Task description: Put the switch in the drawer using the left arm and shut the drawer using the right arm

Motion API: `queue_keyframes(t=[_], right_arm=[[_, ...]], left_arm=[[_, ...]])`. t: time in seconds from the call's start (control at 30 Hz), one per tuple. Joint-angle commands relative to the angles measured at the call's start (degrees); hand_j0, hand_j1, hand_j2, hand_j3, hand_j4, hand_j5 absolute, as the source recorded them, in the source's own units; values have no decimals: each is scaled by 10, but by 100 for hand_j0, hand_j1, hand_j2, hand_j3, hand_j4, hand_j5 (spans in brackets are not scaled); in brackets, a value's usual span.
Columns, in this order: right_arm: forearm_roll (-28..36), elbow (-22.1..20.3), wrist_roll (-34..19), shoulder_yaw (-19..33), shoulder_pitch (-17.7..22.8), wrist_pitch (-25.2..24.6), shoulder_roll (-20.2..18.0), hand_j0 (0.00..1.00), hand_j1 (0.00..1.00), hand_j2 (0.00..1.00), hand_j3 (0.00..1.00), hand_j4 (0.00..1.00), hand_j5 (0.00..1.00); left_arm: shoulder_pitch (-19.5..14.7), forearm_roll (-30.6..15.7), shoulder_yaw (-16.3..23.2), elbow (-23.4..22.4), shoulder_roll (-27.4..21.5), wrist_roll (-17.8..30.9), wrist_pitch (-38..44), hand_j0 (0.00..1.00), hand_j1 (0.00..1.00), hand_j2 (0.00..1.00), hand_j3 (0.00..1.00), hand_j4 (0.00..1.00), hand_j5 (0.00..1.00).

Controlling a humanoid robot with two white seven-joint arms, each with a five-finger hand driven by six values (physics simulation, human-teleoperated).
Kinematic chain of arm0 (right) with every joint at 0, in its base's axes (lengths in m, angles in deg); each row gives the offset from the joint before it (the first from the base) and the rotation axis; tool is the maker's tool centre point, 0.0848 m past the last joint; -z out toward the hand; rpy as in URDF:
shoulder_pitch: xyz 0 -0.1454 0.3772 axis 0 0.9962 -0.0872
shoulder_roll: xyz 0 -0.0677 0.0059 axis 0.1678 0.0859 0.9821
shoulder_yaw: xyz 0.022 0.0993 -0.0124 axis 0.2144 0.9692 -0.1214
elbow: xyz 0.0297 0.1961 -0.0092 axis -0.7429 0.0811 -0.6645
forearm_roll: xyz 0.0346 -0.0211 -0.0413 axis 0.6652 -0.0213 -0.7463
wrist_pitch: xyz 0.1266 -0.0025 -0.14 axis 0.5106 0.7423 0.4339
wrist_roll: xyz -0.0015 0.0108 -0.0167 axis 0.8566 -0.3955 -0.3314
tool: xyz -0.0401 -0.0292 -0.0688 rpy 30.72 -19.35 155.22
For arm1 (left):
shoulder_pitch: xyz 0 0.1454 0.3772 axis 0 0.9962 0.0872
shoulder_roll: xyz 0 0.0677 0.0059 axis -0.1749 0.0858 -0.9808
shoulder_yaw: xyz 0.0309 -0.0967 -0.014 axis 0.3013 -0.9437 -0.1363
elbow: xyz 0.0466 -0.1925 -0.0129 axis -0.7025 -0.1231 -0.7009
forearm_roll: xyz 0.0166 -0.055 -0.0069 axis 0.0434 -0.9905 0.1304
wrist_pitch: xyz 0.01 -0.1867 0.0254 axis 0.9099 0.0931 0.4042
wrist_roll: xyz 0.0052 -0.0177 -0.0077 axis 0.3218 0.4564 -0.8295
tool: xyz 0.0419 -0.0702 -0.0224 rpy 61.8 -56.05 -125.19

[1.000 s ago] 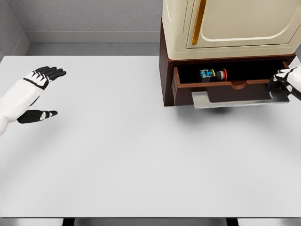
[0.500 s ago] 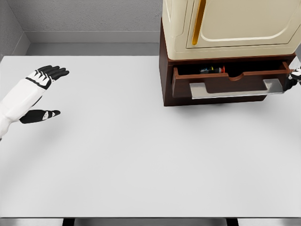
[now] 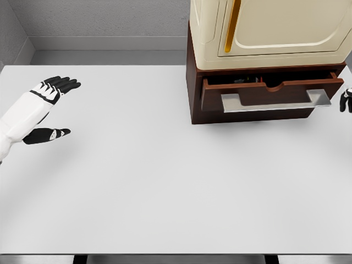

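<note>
The brown drawer [image 3: 269, 91] under the cream cabinet [image 3: 269, 30] stands almost pushed in, with its silver handle [image 3: 275, 102] facing me. Only a thin dark gap stays at its top, and a sliver of the switch [image 3: 245, 80] shows inside it. My left hand [image 3: 66, 108] hovers open at the far left of the white table [image 3: 165, 181], holding nothing. A small part of my right hand [image 3: 346, 100] shows at the right edge, just right of the handle's end and apart from it.
The brown cabinet base [image 3: 193, 93] stands on the table's back right. A grey wall [image 3: 99, 22] runs behind the table.
The drawer has slid inward from half open to nearly shut, hiding most of the switch. My right hand has drawn off to the right edge. The left hand has barely moved.
</note>
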Motion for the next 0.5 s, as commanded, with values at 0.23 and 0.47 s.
queue_keyframes(t=[0.23,0.47], right_arm=[[-2,-22,-3,-3,8,0,12,9,9,9,9,9,9],[-11,-35,-4,-4,4,0,45,8,8,8,8,8,8]], left_arm=[[0,-4,-1,0,0,-1,1,100,100,100,100,100,100],[0,-4,-1,0,0,-1,1,100,100,100,100,100,100]])
